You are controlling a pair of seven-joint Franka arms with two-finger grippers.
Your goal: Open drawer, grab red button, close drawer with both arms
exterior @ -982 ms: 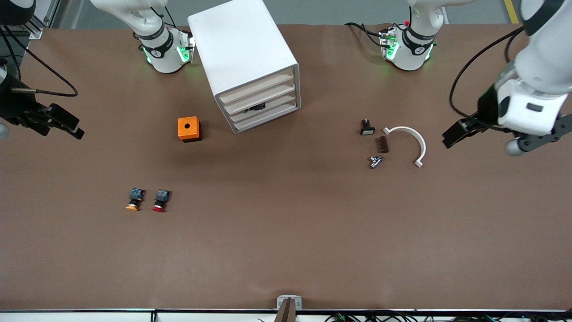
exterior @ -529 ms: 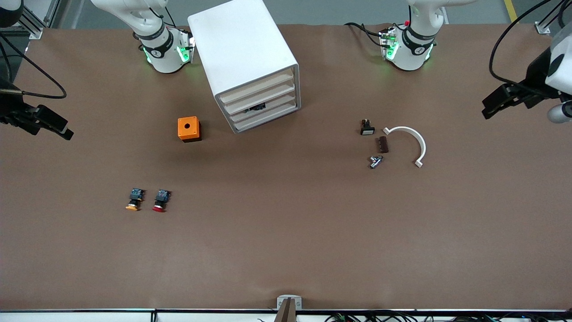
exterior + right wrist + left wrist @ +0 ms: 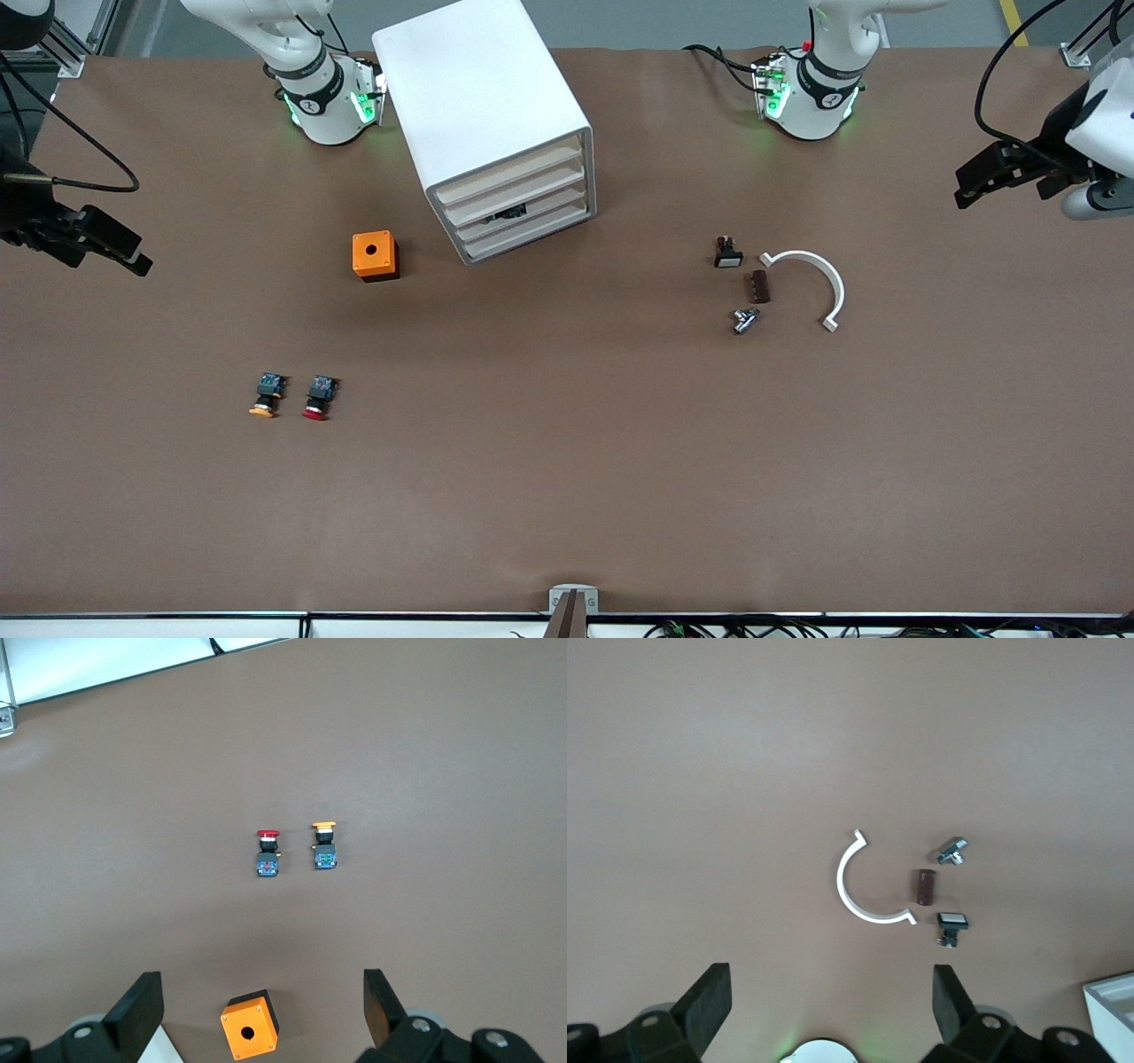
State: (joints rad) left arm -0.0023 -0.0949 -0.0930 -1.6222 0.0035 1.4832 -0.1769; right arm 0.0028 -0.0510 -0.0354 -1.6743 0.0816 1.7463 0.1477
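Note:
The white cabinet (image 3: 483, 115) stands between the arms' bases with its four drawers (image 3: 518, 208) all shut; a dark item shows through the gap at the third. The red-capped button (image 3: 316, 397) lies on the table, nearer the front camera than the orange cube, and also shows in the right wrist view (image 3: 267, 850). My left gripper (image 3: 997, 173) is open and empty over the table's left-arm end; its wrist view shows the jaws wide apart (image 3: 830, 988). My right gripper (image 3: 106, 241) is open and empty over the right-arm end (image 3: 262, 992).
An orange-yellow-capped button (image 3: 266, 396) lies beside the red one. An orange cube (image 3: 375, 255) with a round hole sits beside the cabinet. A white arc (image 3: 811, 283), a brown piece (image 3: 759, 286), a metal piece (image 3: 744, 319) and a small black switch (image 3: 727, 252) lie toward the left arm's end.
My left gripper has risen and drawn back toward the left arm's end of the table, away from the small parts. My right gripper shifted only slightly. The objects have not moved.

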